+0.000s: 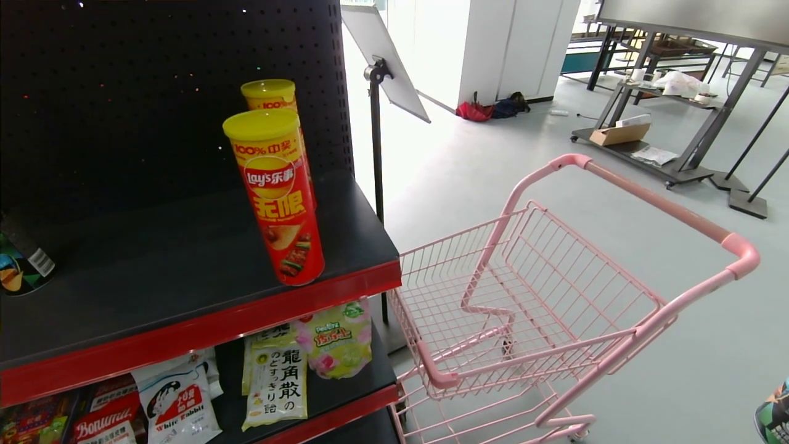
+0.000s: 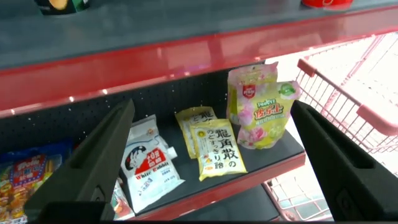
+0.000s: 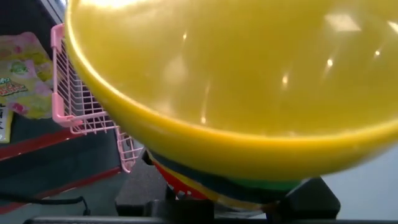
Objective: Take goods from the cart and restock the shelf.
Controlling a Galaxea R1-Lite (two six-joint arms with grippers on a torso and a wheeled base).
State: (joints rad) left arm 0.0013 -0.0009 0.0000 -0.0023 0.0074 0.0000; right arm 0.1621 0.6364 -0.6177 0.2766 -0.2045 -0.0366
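Observation:
Close before the right wrist camera is a chip can with a yellow lid point(image 3: 230, 81), its body striped green and red lower down. My right gripper point(image 3: 227, 198) is shut on that can, with dark fingers point(image 3: 140, 186) on either side of it. A green and black bit of a can point(image 1: 773, 419) shows at the lower right corner of the head view. The pink wire cart point(image 1: 524, 308) stands right of the shelf with nothing in its basket. My left gripper point(image 2: 211, 162) is open wide, facing the lower shelf and holding nothing. Two red chip cans point(image 1: 277, 197) stand on the black upper shelf point(image 1: 185, 277).
Several snack bags lie on the lower shelf: a pink-green pouch point(image 2: 261, 106), a yellow bag point(image 2: 214, 149) and a white bag point(image 2: 149, 165). A green can point(image 1: 18, 265) sits at the upper shelf's left end. A stand with a white panel point(image 1: 382, 61) rises behind the shelf; metal racks point(image 1: 666, 142) stand across the floor.

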